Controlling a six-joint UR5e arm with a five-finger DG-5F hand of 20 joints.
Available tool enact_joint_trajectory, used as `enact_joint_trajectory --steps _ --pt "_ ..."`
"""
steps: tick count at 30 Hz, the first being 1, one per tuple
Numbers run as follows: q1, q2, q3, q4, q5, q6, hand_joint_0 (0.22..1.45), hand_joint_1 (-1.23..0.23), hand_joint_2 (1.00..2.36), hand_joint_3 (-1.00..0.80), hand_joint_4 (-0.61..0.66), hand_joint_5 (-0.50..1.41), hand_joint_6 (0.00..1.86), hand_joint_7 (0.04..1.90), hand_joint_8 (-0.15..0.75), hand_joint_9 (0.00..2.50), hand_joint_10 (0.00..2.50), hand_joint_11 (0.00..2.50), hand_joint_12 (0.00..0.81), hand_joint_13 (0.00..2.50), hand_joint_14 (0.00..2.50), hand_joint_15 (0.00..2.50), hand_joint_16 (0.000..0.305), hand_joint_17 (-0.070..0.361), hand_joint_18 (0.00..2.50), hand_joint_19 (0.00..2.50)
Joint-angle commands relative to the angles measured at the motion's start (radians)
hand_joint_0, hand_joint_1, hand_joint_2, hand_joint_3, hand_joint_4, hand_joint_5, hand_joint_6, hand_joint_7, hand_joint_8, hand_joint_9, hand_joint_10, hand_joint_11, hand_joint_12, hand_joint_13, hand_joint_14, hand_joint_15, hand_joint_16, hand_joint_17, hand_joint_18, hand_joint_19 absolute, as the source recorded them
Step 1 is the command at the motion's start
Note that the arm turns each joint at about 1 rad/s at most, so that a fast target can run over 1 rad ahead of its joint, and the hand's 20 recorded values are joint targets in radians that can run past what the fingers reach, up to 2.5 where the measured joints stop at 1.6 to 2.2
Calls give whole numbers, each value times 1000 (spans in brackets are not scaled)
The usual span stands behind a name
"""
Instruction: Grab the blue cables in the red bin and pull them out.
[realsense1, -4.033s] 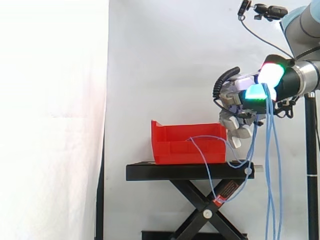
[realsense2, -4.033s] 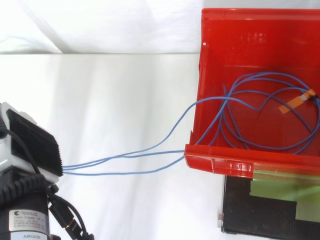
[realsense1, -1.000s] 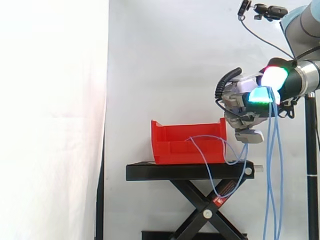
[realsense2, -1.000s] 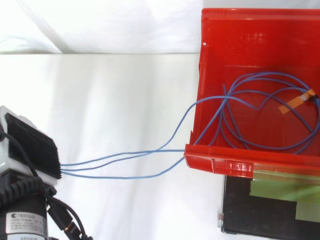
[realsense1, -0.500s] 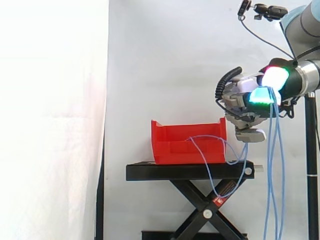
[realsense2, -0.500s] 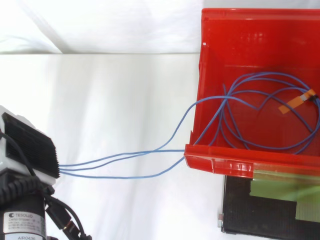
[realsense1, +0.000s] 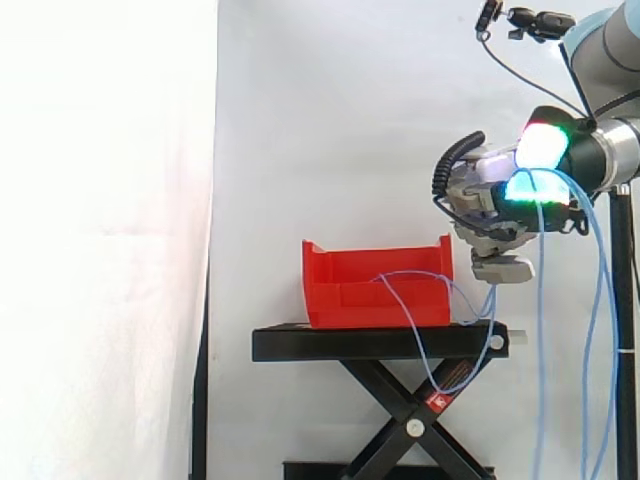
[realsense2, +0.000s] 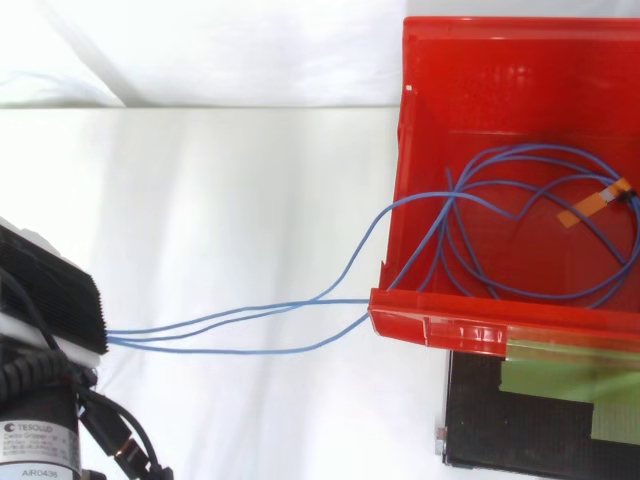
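The step of pulling out is being carried out, and it is being judged as only partly done. The thin blue cables (realsense2: 452, 197) are being held by the robot's hand (realsense1: 492, 205), whose fingers are being curled round the strands, with the lights glowing on the hand's body near the wrist; from there the loose ends are hanging down at the right of the side view. The hand is being held above and just beside the right end of the open red plastic bin (realsense1: 375, 285), which is standing on the flat black scissor-legged stand (realsense1: 380, 343). In the top view several strands are being stretched from the hand across the white ground to the front lip of the bin, while most of the cable is lying inside as a loose coil, with a small orange tape tag (realsense2: 595, 203) on it near the far right wall. In the side view a slack loop is sagging below the edge of the stand. For the next move, the hand is probably to be carried further away from the bin with the hold not loosened, so that the slack is taken up first and the coil is then dragged over the lip. The bin is light and may be pulled along if a strand is caught there.
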Motion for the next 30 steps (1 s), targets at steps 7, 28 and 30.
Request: enact_joint_trajectory --steps 7,28,30 --pt "8 0 1 0 5 0 772 -674 1000 -1000 98 787 708 684 322 719 693 1442 367 889 2500 880 42 94 848 1159" --pt "5 0 18 44 0 -31 787 -715 1000 -1000 136 792 684 697 317 739 645 1475 358 897 2457 895 41 93 841 1162" --pt "0 0 21 121 0 -84 794 -733 1000 -1000 142 792 684 694 315 739 639 1480 348 895 2450 903 41 91 840 1165"
